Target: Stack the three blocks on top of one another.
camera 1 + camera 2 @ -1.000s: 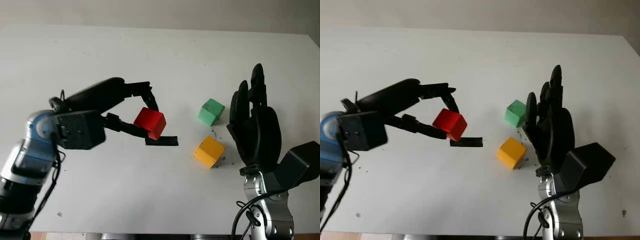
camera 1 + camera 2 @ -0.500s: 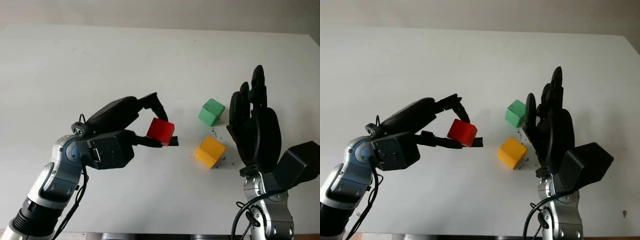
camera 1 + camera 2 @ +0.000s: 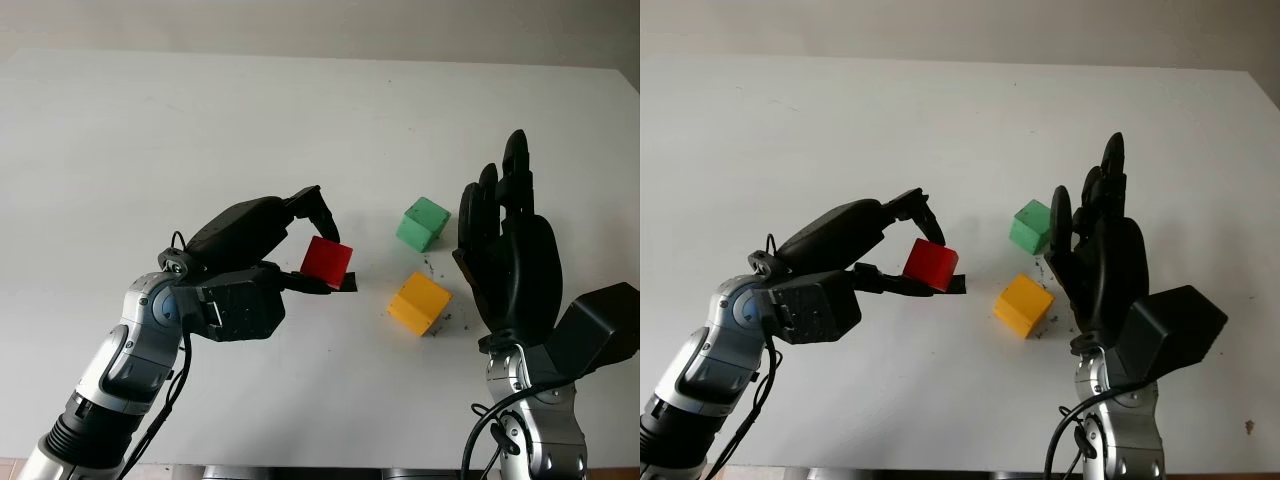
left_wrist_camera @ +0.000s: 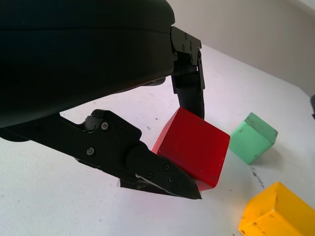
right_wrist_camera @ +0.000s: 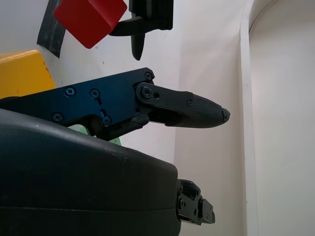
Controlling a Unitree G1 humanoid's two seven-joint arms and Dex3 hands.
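My left hand (image 3: pixel 322 247) is shut on the red block (image 3: pixel 327 261), holding it above the white table, left of the other two blocks. The same red block (image 4: pixel 193 147) sits pinched between black fingers (image 4: pixel 189 86) in the left wrist view. The yellow block (image 3: pixel 419 303) lies on the table to the right of it, and the green block (image 3: pixel 422 223) lies just behind the yellow one. My right hand (image 3: pixel 508 255) is open and held upright, just right of the yellow and green blocks. The red block (image 5: pixel 89 17) and yellow block (image 5: pixel 22 73) also appear in the right wrist view.
A short strip of black tape (image 3: pixel 346 285) lies on the white table (image 3: pixel 200 130) under the red block. Small dark specks dot the surface near the yellow block. The table's far edge meets a pale wall.
My left hand has carried the red block to the right, toward the yellow block, mostly over the first half second. My right hand has not moved.
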